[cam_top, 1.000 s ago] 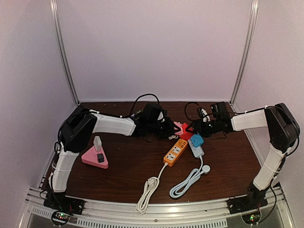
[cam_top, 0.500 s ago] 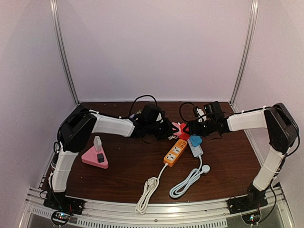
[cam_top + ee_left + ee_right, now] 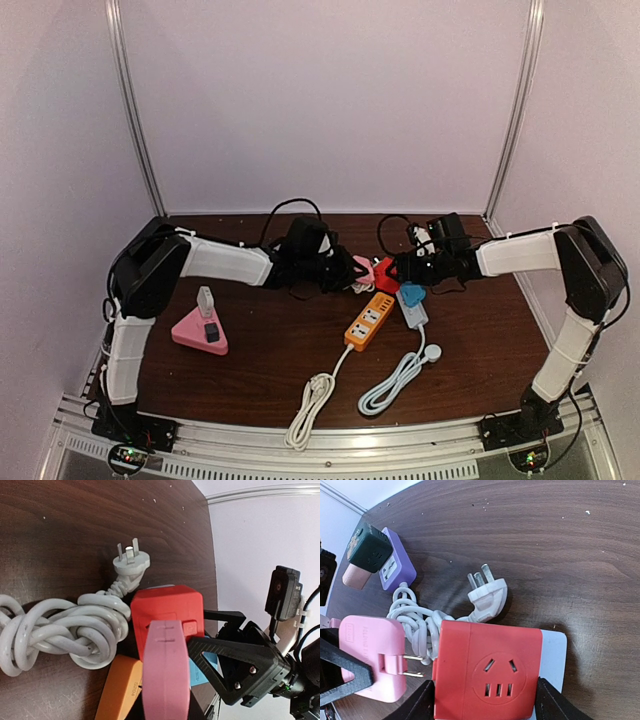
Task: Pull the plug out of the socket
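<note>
From bases at the near edge of the table (image 3: 280, 345), the left arm (image 3: 225, 262) and right arm (image 3: 520, 252) are stretched forward and bent inward, so that they meet near the middle of the far edge. The pink plug (image 3: 372, 655) is clamped in the left tool (image 3: 352, 272), whose jaws are narrowly closed on it. Its two prongs (image 3: 412, 664) are bared (just beside the socket's side). The red socket (image 3: 487, 675) is gripped across its sides by the right tool (image 3: 485, 697), its jaws set wide.
</note>
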You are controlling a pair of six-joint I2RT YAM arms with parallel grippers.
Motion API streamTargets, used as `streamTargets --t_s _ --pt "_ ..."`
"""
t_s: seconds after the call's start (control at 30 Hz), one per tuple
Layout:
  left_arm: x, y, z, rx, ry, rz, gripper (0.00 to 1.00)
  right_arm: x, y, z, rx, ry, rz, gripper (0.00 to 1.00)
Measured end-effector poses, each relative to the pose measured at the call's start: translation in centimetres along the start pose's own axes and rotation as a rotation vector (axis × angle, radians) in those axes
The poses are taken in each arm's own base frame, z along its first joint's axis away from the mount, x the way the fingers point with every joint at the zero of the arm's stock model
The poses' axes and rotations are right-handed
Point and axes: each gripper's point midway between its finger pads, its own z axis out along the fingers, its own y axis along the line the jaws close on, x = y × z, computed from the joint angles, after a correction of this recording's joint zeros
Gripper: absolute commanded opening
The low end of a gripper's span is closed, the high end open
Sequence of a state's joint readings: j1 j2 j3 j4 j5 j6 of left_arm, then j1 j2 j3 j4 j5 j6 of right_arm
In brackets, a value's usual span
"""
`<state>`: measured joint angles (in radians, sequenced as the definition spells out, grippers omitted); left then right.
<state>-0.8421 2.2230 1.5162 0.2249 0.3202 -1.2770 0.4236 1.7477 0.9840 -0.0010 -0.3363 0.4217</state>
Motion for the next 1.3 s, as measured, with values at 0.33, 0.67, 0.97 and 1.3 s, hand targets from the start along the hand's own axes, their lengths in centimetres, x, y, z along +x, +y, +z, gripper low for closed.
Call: streamTargets --t_s 0.33,0.67,0.97,1.3 --pt "0.3 -1.6 -2.4 0.010 0.022 0.033 0.00 -0.8 -0.3 0.4 0.025 -0.019 0.000 0.68" --pt "-1.8 -1.5 -6.9 -0.041 -0.003 0.115 0.00 -0.6 -0.4 0.3 0.036 0.007 0.036 0.86" --pt "-6.1 -1.3 -15.1 -0.096 -0.120 0.199 0.00 0.0 -0.3 0.0 0.035 0.033 0.070 1.00" --pt "-12.2 6.1 -23.2 -0.293 -0.288 0.134 0.00 -5.7 3.2 -4.3 -0.026 -0.119 0.056 1.00"
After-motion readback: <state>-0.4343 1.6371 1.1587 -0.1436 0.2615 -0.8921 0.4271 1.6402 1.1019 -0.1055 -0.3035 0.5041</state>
